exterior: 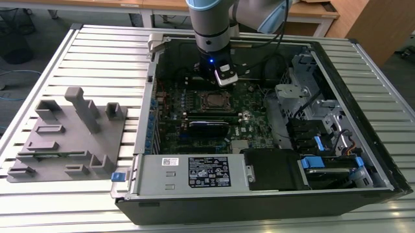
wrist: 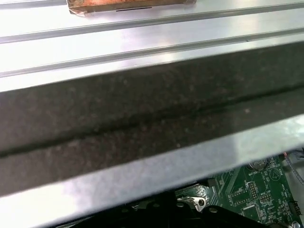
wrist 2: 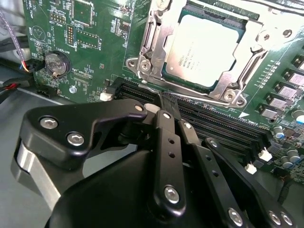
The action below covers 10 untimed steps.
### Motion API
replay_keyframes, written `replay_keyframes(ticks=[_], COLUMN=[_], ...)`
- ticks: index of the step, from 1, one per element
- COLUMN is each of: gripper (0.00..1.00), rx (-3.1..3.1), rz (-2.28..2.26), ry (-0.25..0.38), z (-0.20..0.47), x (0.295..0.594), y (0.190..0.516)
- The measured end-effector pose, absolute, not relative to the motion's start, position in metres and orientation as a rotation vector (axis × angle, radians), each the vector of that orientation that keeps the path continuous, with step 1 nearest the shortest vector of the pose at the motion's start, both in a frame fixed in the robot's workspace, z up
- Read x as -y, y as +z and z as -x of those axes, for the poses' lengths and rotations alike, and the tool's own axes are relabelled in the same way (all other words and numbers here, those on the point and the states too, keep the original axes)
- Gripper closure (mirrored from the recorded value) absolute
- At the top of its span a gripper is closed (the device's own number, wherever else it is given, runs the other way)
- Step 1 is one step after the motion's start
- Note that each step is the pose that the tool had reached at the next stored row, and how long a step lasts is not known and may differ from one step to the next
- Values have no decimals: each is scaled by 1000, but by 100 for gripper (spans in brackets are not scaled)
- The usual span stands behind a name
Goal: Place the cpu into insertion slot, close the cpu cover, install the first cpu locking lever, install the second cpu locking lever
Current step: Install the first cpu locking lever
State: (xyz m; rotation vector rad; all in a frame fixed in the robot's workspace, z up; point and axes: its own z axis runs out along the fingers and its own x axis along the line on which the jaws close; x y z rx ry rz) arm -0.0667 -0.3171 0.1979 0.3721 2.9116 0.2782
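In the second wrist view, the gripper (wrist 2: pixel 168 102) fills the foreground. Its black fingers (wrist 2: pixel 164 123) are drawn together with no gap showing at the tips, and nothing is pinched between them. The tips sit just over the long black memory slots (wrist 2: pixel 213 118), close beside the near edge of the insertion slot (wrist 2: pixel 218 13).

The cpu (wrist 2: pixel 204 50) lies flat in that slot. The cpu cover (wrist 2: pixel 240 71) is folded down around it, so the chip's grey top shows through the window. A thin locking lever (wrist 2: pixel 190 96) runs along the edge nearest the fingertips.

Farther off on the green motherboard (wrist 2: pixel 47 28) sits a coin cell battery (wrist 2: pixel 57 63).

In the exterior view, the arm reaches down into the open computer case (exterior: pixel 259 204). A grey fixture tray (exterior: pixel 71 131) lies on the slatted table (exterior: pixel 65 204) at the exterior view's left.
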Motion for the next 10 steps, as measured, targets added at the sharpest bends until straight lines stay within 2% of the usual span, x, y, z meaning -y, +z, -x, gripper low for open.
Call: replay_keyframes(ticks=[10], gripper=[89], rx=[-2907], rz=[-372], ry=[254], z=[67], x=[317], y=[198])
